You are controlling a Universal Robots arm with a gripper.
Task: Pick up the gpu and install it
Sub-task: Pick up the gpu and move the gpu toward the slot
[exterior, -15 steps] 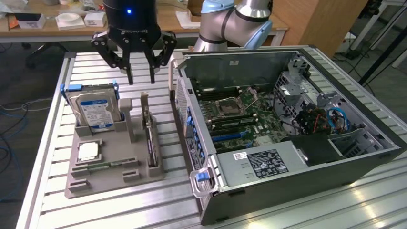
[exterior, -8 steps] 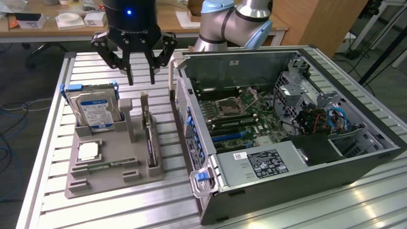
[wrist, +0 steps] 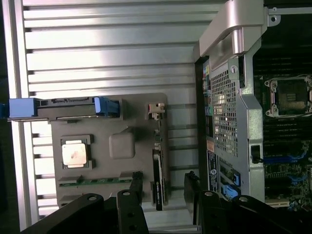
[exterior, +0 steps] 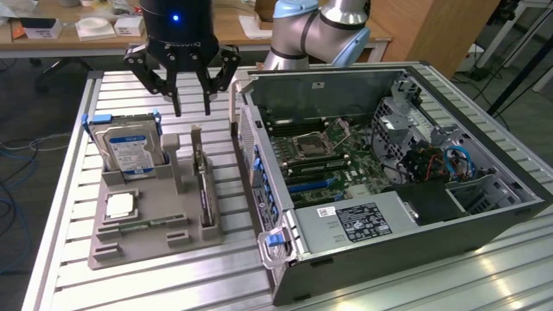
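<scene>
1. Computer case (exterior: 389, 253) is lying open on its side at the exterior view's right, motherboard facing up.
2. Slatted aluminium table (exterior: 69, 194) is carrying the case and, just beside it, a grey tray (exterior: 155, 249).
3. The gpu (exterior: 204, 184) (wrist: 158, 185) is standing on edge in the tray slot nearest the case, with a hard drive (exterior: 129, 152) standing upright on the tray's other side.
4. The gripper (exterior: 191, 111) (wrist: 164, 179) is hanging above the tray, jaws part open and gripping nothing; in the wrist view the card is showing between its fingers (wrist: 136, 183).
5. A wooden desk (exterior: 233, 26) is standing behind the table; cables (exterior: 17, 149) are lying on the floor.
</scene>
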